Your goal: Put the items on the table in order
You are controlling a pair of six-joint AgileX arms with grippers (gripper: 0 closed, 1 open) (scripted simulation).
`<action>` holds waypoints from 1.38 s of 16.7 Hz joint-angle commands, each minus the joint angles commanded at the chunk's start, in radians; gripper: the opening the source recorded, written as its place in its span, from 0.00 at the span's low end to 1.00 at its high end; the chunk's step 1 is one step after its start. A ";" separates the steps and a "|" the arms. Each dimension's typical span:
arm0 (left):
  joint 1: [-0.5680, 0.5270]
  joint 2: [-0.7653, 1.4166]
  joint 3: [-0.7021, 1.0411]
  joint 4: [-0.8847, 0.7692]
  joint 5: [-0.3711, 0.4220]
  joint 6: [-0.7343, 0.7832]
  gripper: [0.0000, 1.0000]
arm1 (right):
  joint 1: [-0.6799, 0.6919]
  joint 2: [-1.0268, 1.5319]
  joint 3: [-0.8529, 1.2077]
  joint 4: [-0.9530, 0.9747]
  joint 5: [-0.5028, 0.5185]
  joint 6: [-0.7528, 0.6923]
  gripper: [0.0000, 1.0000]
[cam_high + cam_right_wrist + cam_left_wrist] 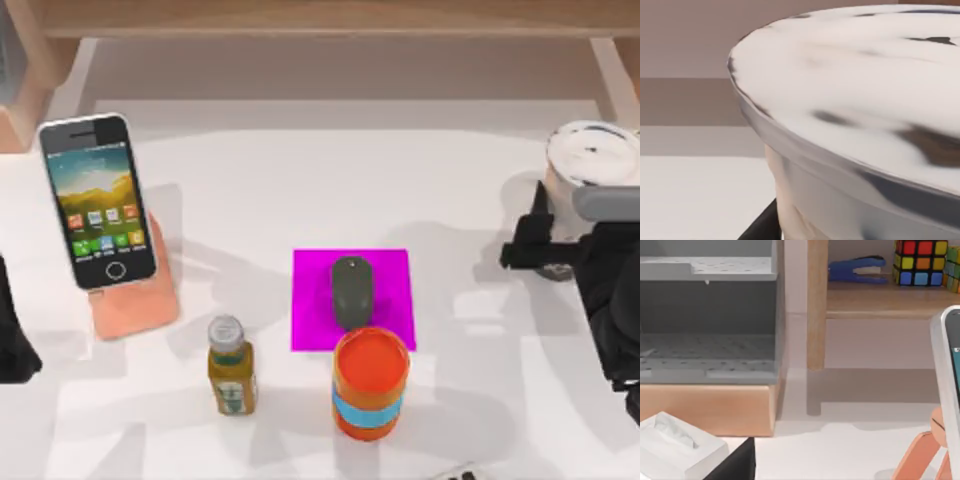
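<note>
The smartphone (98, 200) leans on an orange stand (135, 300) at the table's (300, 180) left; its silver edge (945, 385) also appears in the left wrist view. Mid-table, the dark grey mouse (351, 290) lies on a magenta pad (385, 275). The milk-tea cup (592, 155) is at the far right, and my right gripper (560, 240) is shut on it. Its white lid (855, 100) looms close in the right wrist view, with one dark finger (760, 225) against the cup wall. My left arm (12, 345) rests at the left edge.
A small amber bottle (230, 372) and an orange can (370, 385) with a blue band stand near the front. A wooden shelf (330, 20) runs along the back, holding a blue stapler (855, 269) and a colour cube (920, 260). A tissue box (675, 447) sits beside a grey rack (710, 315).
</note>
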 joint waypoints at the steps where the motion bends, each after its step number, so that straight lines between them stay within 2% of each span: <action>1: 0.000 0.000 0.000 0.000 0.000 0.000 1.00 | 0.000 0.000 0.000 0.000 0.000 0.000 0.10; 2: 0.000 0.000 0.000 0.000 0.000 0.000 1.00 | 0.000 0.000 0.000 0.000 0.000 0.000 0.02; 3: 0.000 0.000 0.000 0.000 0.000 0.000 1.00 | 0.000 0.000 0.000 0.000 0.000 0.000 0.00; 23: 0.000 0.000 0.000 0.000 0.000 0.000 1.00 | 0.001 -0.066 -0.004 -0.062 -0.001 0.002 0.00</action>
